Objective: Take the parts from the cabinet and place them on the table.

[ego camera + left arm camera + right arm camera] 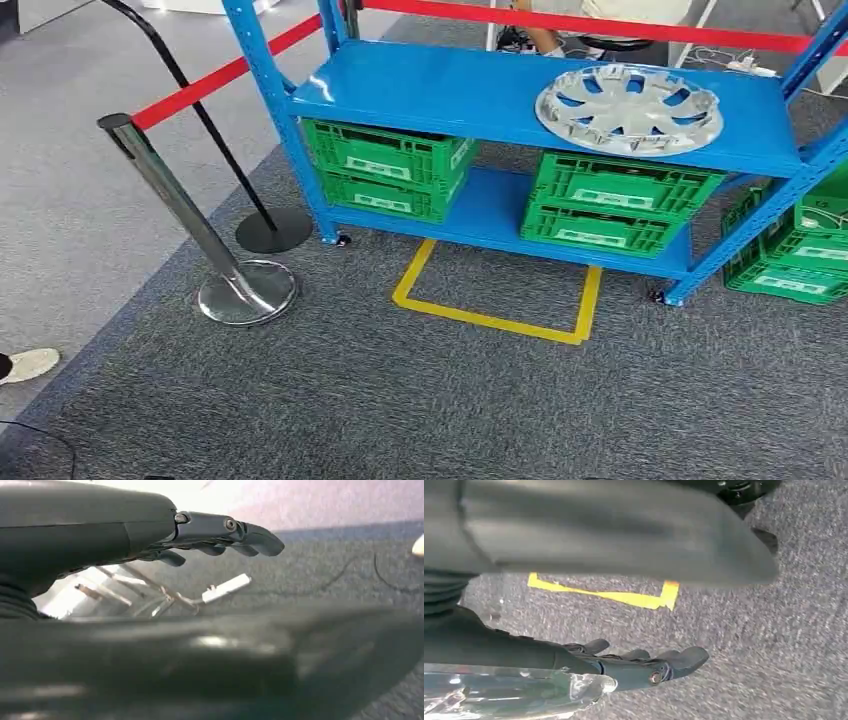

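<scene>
A silver wheel cover (pixel 628 108) lies flat on the right half of the blue rack's top shelf (pixel 420 85), straight ahead in the head view. Nothing touches it. My left hand (pixel 215 535) hangs over grey carpet with its fingers stretched out, the thick thumb well apart from them, and nothing in it. My right hand (pixel 634 665) also hangs over the carpet with fingers extended and empty, near the yellow floor tape (pixel 624 597).
Green crates (pixel 390 165) (pixel 615 200) fill the rack's lower shelf, and more crates (pixel 800 250) stand to its right. A yellow tape frame (pixel 495 318) marks the floor before the rack. A chrome post (pixel 200 225) with a red belt (pixel 215 78) stands left. A person's shoe (pixel 30 365) is at far left.
</scene>
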